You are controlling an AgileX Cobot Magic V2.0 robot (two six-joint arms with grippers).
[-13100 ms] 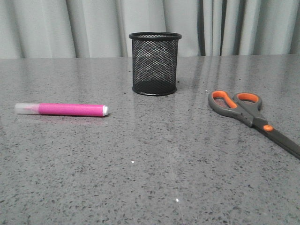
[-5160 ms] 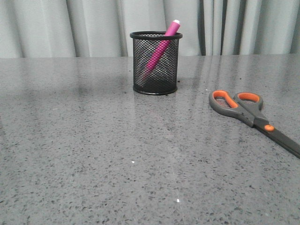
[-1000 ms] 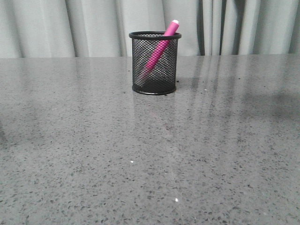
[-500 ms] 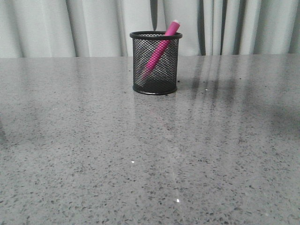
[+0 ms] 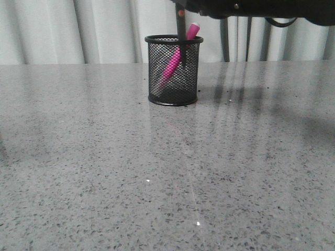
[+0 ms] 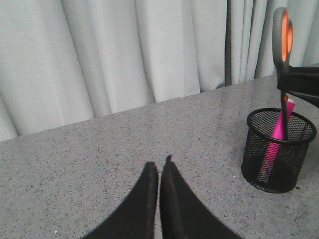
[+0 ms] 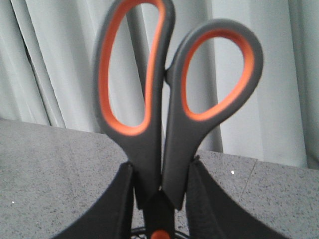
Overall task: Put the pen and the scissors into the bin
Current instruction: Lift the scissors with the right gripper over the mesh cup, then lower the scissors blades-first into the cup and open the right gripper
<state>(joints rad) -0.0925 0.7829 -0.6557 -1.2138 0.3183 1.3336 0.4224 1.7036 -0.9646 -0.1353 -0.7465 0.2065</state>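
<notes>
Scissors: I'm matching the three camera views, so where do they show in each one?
Front view: only the dark blades of the scissors show, dipping into the bin beside the pen.
Left wrist view: at the right edge, upright over the bin.
Right wrist view: handles fill the centre, clamped in the right gripper.
Shared landmark: the bin.

Black wire-mesh bin [image 5: 174, 70], glossy speckled stone table [image 5: 157, 172], matt-handled scissors [image 7: 169, 109]

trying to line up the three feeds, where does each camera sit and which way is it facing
Front: low over the table, facing the bin, pen and curtain; the right arm's underside shows at top.
Left wrist: above the table, behind its shut fingers, facing the curtain, bin at its side.
Right wrist: right behind the scissors, handles up, fingers clamping them.
Front and left wrist share bin, pen, scissors.
</notes>
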